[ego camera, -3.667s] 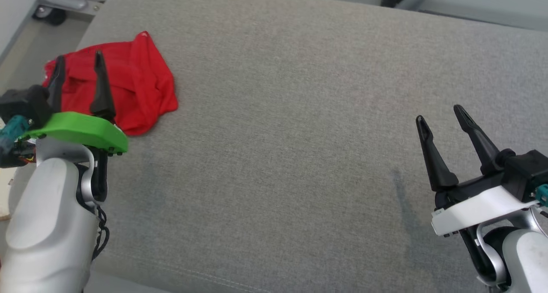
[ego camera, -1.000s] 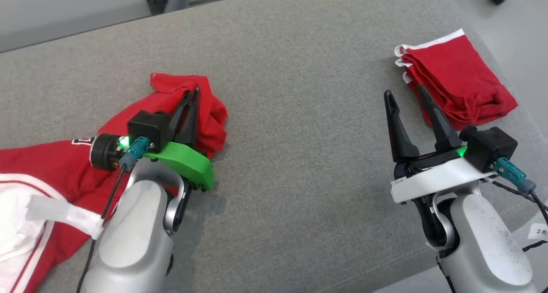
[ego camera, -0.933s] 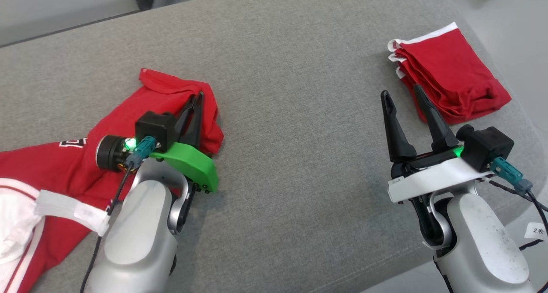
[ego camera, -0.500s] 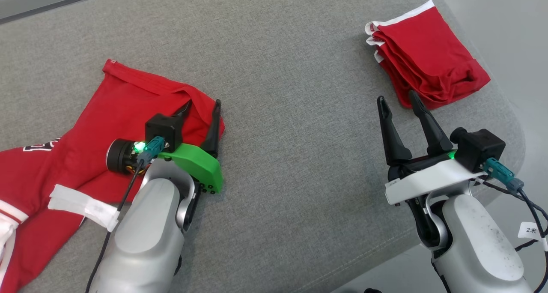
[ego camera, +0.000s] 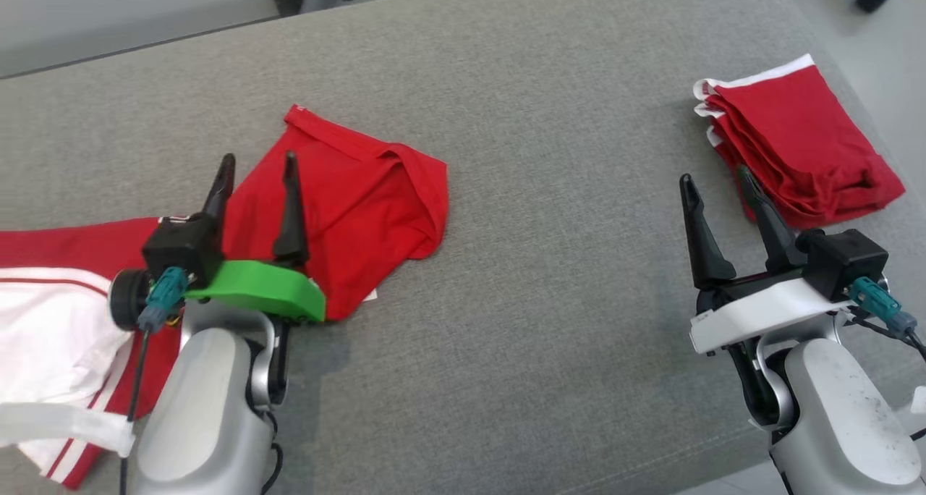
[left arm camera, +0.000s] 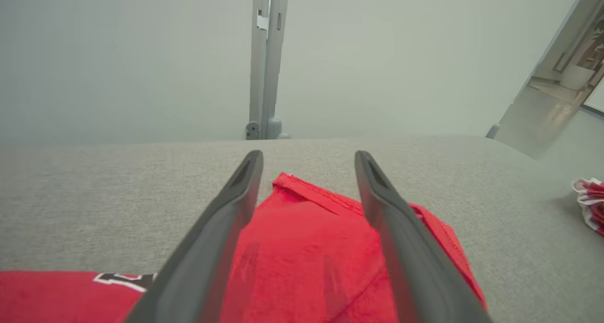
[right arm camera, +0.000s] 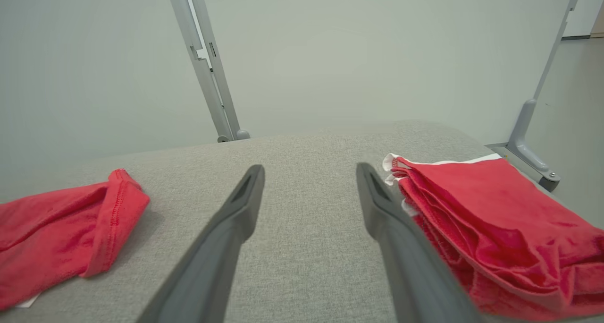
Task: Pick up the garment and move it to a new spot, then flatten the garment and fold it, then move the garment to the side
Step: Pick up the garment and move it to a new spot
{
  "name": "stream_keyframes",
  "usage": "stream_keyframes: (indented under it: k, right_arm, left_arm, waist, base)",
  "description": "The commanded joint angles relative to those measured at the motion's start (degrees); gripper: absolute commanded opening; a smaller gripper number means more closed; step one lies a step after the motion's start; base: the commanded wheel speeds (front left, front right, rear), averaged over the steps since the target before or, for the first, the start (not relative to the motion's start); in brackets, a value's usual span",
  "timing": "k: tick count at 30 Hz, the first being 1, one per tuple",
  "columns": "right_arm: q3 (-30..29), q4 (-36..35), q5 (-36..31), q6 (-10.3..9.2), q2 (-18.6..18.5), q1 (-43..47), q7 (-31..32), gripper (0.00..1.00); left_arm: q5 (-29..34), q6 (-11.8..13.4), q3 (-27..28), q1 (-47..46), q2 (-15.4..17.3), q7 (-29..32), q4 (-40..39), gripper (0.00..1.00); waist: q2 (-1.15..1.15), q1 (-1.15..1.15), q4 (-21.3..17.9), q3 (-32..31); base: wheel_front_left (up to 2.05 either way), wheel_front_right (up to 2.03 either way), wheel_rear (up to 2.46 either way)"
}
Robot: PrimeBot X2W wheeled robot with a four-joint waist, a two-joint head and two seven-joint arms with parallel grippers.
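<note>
Left gripper (ego camera: 259, 158) spread, empty, over red jersey (ego camera: 362, 198); jersey's long axis left-right; right gripper (ego camera: 713, 175) spread, empty, well apart.

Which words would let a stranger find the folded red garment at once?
On the grey padded surface, look to its right end, beyond the right end effector. The folded red garment lies there: a neat layered stack with white edging, unlike the loose red garment on the left.

Bare test lab: grey padded table (ego camera: 550, 119), plain walls (right arm camera: 377, 54), metal posts (left arm camera: 264, 54).
</note>
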Motion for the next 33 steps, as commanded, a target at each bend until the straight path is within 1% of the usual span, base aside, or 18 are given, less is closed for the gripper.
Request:
stream_keyframes:
  k: [1, 5, 11, 18, 26, 33]
  right_arm:
    - [-0.38, -0.04, -0.58, -0.07, -0.53, 0.95, -0.24, 1.0]
    - [-0.68, -0.45, -1.0, -0.06, -0.97, 2.18, 0.08, 1.0]
    - [-0.96, -0.97, -1.56, -0.06, -1.48, 4.08, 0.65, 1.0]
    - [-1.0, -1.26, -1.58, -0.07, -1.65, 7.42, 1.49, 1.0]
    - [-1.13, -2.2, -1.57, -0.06, -1.4, 11.15, 2.71, 1.0]
    - [-1.97, -3.13, -1.46, -0.06, -1.18, 12.33, 3.25, 1.0]
  left_arm:
    - [-0.06, 0.44, 0.91, 1.45, 0.53, -0.37, -1.18, 1.0]
    - [0.28, 1.83, 4.46, 5.66, 2.18, -0.39, -5.27, 1.0]
    - [0.37, 2.72, 7.5, 11.66, 3.99, -0.39, -9.35, 1.0]
    - [0.31, 2.6, 7.2, 17.81, 4.95, 0.13, -12.19, 1.0]
    - [0.39, 3.57, 6.24, 23.89, 5.54, 2.54, -15.54, 1.0]
    - [-0.22, 3.7, 5.75, 25.89, 5.78, 3.79, -16.53, 1.0]
  waist:
    - [0.0, 0.0, 4.54, -3.85]
    - [0.0, 0.0, 7.05, -5.69]
    - [0.0, 0.0, 9.24, -8.19]
    - [0.0, 0.0, 10.18, -11.66]
    - [0.0, 0.0, 9.64, -15.41]
    - [0.0, 0.0, 9.37, -16.12]
  base:
    - [0.0, 0.0, 0.0]
    - [0.0, 0.0, 0.0]
    - [0.0, 0.0, 0.0]
    - [0.0, 0.0, 0.0]
    - [0.0, 0.0, 0.0]
    - [0.0, 0.0, 0.0]
